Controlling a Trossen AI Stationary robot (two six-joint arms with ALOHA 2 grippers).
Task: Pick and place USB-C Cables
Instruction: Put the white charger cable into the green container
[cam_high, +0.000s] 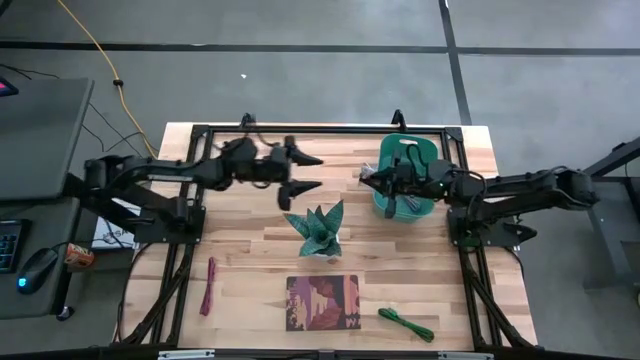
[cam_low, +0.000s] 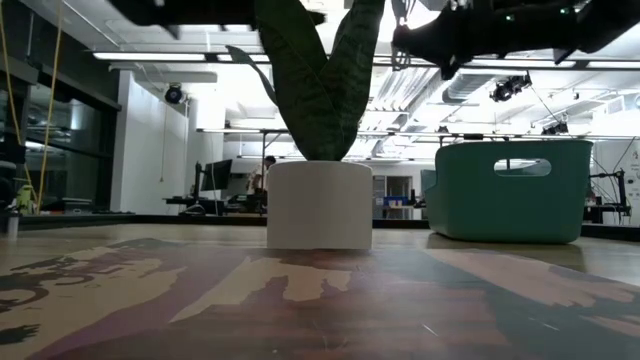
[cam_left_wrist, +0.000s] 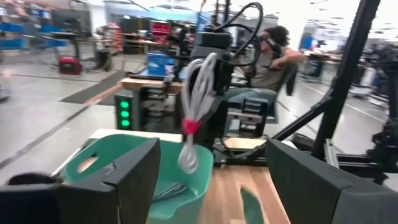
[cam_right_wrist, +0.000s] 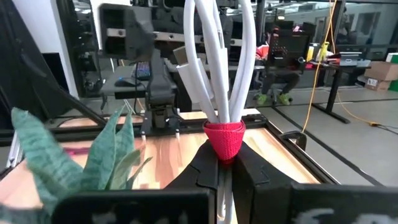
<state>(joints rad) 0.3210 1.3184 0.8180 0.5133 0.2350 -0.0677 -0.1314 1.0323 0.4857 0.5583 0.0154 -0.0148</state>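
My right gripper (cam_high: 368, 180) reaches level from the table's right and is shut on the white cable bundle with a red tie (cam_right_wrist: 217, 74), held by the left rim of the teal basket (cam_high: 425, 150). A grey-silver bundle (cam_left_wrist: 168, 190) lies inside the basket. The dark red bundle (cam_high: 208, 285) lies flat near the table's left near corner, and the green bundle (cam_high: 405, 323) lies near the right near edge. My left gripper (cam_high: 305, 172) is open, raised over the table's far middle and facing the basket, touching nothing. My right gripper (cam_right_wrist: 225, 163) pinches the white bundle between its two fingers at the red tie (cam_right_wrist: 224, 138), coming level from the table's right, across the strands. The bundle is lifted clear and stands upright: its long loops (cam_left_wrist: 202, 81) rise above the tie, and a short end (cam_left_wrist: 186, 160) hangs below just left of the basket.
A teal paper plant in a white pot (cam_high: 318, 232) stands at the table's middle, between the arms. A reddish-brown book (cam_high: 322, 302) lies near the near edge. A black frame runs round the table's rim (cam_high: 300, 130). Bare wood shows left of the plant.
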